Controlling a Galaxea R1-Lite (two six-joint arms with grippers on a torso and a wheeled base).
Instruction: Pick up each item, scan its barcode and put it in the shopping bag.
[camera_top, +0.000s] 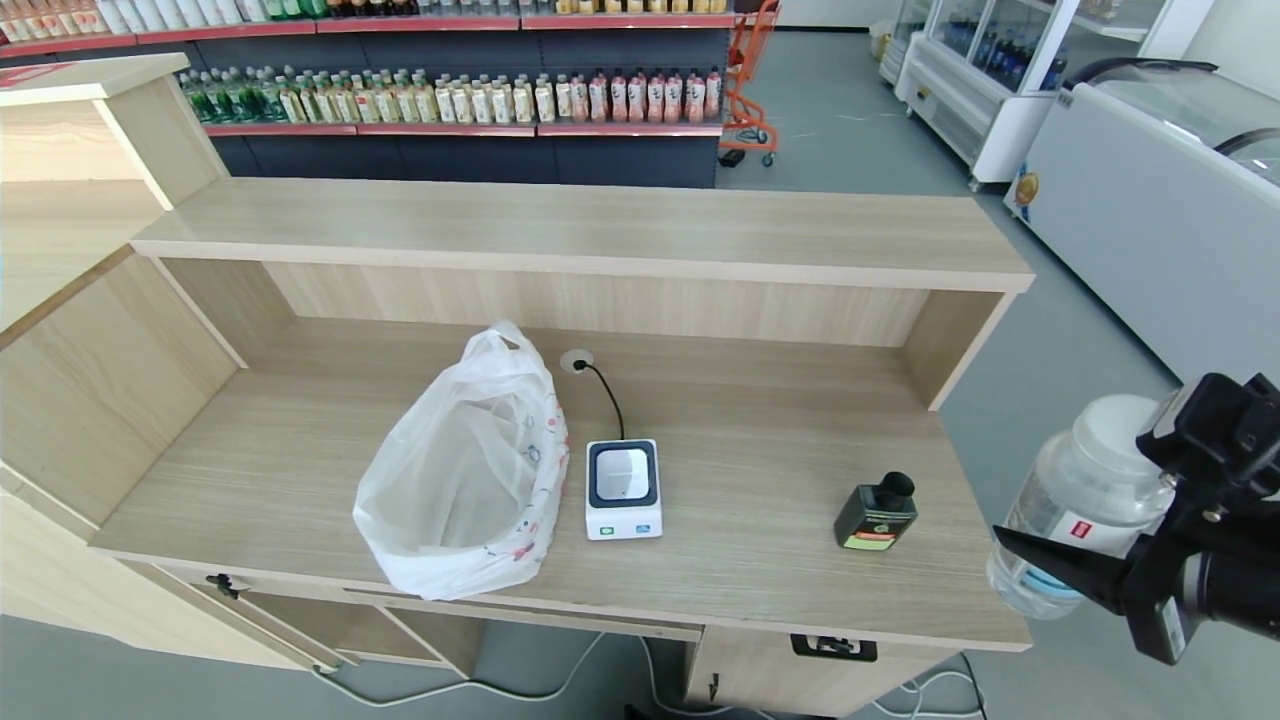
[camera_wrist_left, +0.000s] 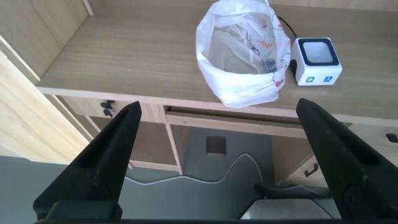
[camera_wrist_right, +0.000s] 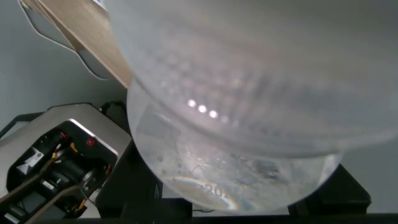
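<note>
A: Where do things stand?

B: The wooden desk (camera_top: 760, 440) carries the lot. The biggest thing on it is the white shopping bag (camera_top: 460, 480), standing at the left with its mouth open. I can make out no item inside it, so I judge nothing is bagged yet.

A: And the arms?

B: The left tool (camera_wrist_left: 214, 168) hangs released, with nothing between its spread fingers. It sits high in front of the desk's near edge, on the bag's side. The right tool (camera_top: 1110, 540) is clenched on a clear bottle (camera_top: 1085, 490) with a white cap. The bottle is tilted in the air off the right end of the desk, touching nothing else.

A: Has it been scanned?

B: I can't tell, but it is well apart from the scanner (camera_top: 622, 488), the white box just beside the bag with its window facing up. I'd say that bottle is picked up and needs scanning and bagging.

A: Anything else?

B: A small dark bottle (camera_top: 876, 512) with a black cap stands upright toward the right, between the scanner and the held bottle. It looks untouched, so both items seem left to finish.
</note>
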